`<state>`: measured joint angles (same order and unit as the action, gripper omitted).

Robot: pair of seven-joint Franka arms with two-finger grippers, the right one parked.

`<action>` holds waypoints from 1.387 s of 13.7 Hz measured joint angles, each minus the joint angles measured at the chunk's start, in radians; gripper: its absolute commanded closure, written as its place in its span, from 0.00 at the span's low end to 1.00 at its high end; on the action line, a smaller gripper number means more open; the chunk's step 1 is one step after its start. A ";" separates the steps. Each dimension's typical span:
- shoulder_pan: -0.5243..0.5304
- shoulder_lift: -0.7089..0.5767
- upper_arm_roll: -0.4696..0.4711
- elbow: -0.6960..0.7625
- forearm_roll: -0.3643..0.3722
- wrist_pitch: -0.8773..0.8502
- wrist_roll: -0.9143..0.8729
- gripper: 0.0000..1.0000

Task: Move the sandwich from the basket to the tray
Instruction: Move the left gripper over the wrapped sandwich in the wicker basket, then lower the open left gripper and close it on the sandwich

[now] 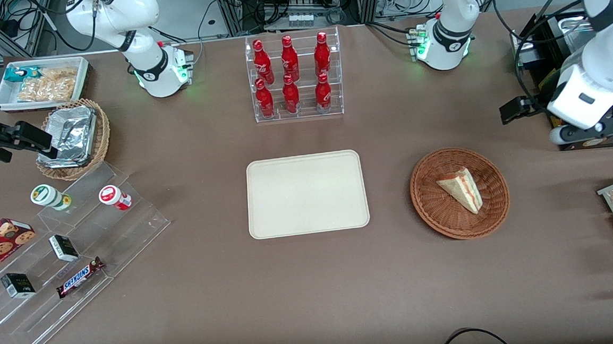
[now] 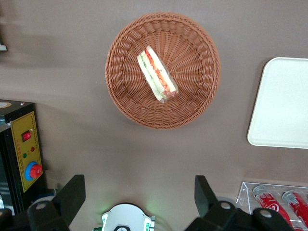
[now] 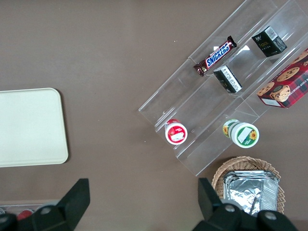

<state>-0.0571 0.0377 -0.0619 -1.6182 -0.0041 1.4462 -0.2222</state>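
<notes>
Wrist view: my gripper (image 2: 139,195), fingers spread, hung empty; sandwich (image 2: 157,74) in basket (image 2: 192,103) at 12 o'clock, long axis 11-to-5.

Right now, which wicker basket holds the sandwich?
The reddish-brown basket beside the tray; the lighter basket holds foil. Gripper open, above the table.

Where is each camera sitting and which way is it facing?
Front view: high, facing the arms across the table; tray central, sandwich in basket.
Left wrist view: looks down past the open hand held high above the table, at the same basket and sandwich.
Right wrist view: looks down on the Snickers bar; shares the tray's edge.
</notes>
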 measured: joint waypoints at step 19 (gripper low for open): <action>0.002 0.125 0.005 -0.418 0.000 0.598 -0.095 0.00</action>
<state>-0.0556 0.1632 -0.0571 -2.0365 -0.0041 2.0443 -0.3172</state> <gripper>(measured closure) 0.000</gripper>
